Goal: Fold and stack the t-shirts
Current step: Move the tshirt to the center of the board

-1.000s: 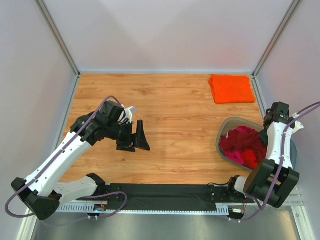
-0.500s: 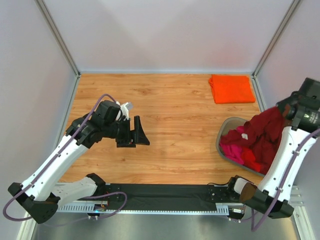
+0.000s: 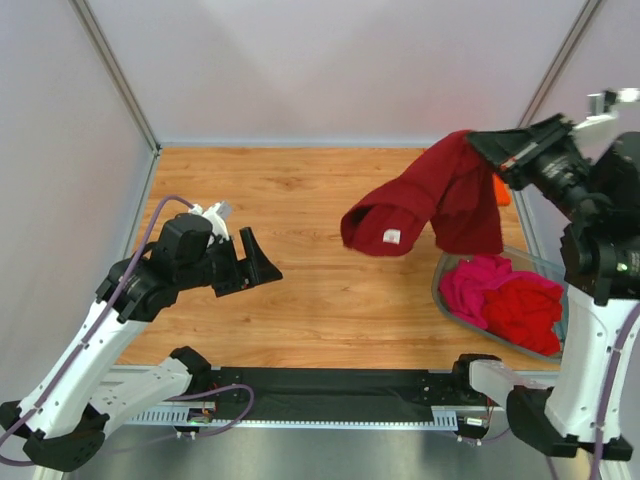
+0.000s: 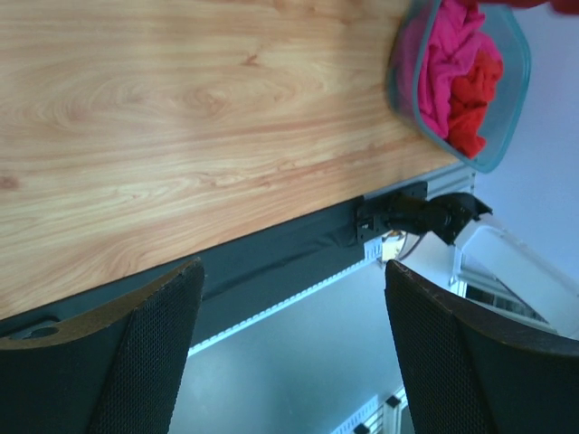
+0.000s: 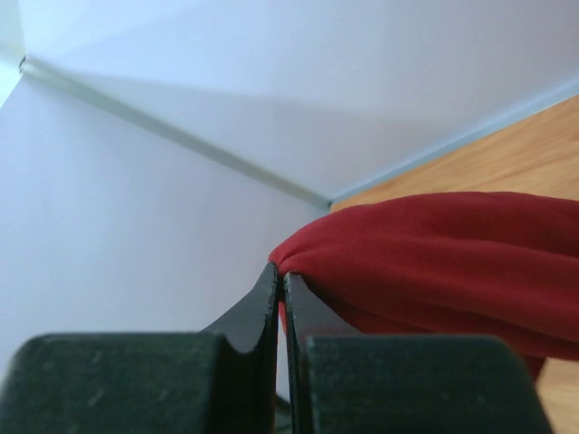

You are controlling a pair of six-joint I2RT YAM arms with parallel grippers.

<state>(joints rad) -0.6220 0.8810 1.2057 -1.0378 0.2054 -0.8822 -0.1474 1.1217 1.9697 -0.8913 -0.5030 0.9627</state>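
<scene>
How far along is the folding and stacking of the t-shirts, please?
Early. Possibly done: an orange t-shirt at the far edge, mostly hidden. In hand: the right gripper is shut on the maroon t-shirt, hanging unfolded above the table; the left gripper is open, empty. Left: the pink t-shirt and red t-shirt lie crumpled in the grey tub.
</scene>
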